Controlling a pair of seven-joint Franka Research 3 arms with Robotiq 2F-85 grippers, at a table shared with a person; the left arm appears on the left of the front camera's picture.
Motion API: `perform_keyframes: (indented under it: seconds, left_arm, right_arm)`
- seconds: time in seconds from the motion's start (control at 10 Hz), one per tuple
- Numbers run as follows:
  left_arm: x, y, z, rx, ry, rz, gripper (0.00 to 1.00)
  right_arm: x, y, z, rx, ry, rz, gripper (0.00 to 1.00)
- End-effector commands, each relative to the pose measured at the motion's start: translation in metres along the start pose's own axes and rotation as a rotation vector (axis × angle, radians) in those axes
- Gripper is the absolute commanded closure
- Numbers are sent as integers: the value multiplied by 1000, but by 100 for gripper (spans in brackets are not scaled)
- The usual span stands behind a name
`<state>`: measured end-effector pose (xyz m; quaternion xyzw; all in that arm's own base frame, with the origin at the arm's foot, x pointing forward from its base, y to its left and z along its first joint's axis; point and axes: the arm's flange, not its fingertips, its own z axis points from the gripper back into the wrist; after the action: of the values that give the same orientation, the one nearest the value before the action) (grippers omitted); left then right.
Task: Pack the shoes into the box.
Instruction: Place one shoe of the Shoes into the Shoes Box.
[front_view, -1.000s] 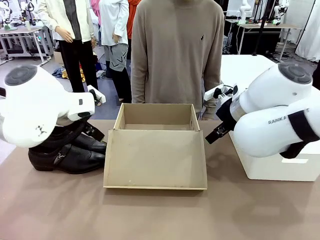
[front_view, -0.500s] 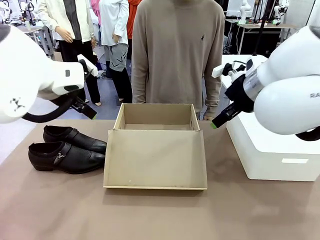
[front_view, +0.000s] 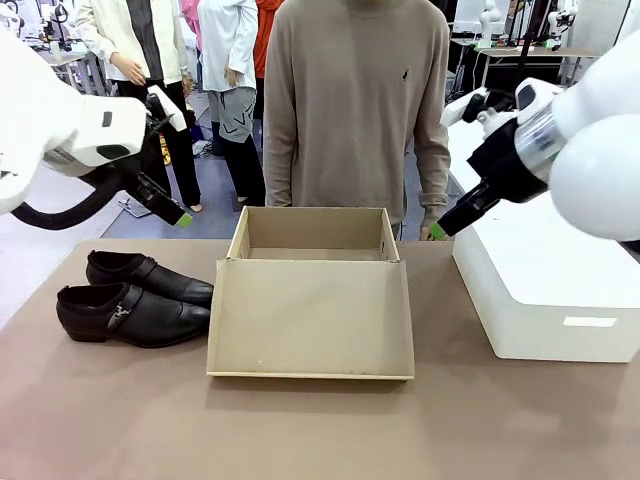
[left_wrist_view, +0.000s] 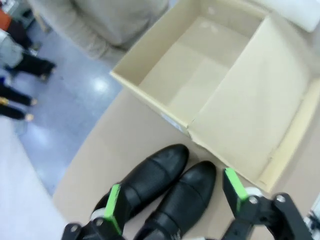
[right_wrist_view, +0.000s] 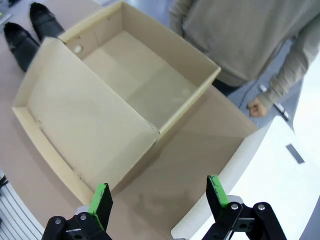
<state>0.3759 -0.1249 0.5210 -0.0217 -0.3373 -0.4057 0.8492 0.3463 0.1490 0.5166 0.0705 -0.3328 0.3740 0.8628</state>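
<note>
Risk check: left gripper (left_wrist_view: 174, 196) and right gripper (right_wrist_view: 159, 196) both hang wide open, empty. We find the pair of glossy black leather shoes (front_view: 135, 300) side by side, just left of the empty tan cardboard shoebox (front_view: 315, 232), toes by its open lid (front_view: 310, 320). Glossy uppers may slip btwn pads; a low carry could snag the lid edge.

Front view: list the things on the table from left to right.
black dress shoes → open cardboard shoebox → white box
</note>
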Motion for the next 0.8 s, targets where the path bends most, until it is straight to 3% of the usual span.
perform_keyframes:
  seconds: [0.0, 0.4, 0.7]
  left_arm:
    - [-6, 21, 15, -86, -58, -91, 0]
    - [-24, 47, 30, -253, -243, -144, 0]
    - [-33, 61, 35, -284, -295, -120, 0]
  right_arm:
    - [-16, -7, 18, 119, -78, 79, 0]
    - [-33, -20, 46, 267, -216, 159, 0]
    - [-43, -29, 57, 333, -289, 165, 0]
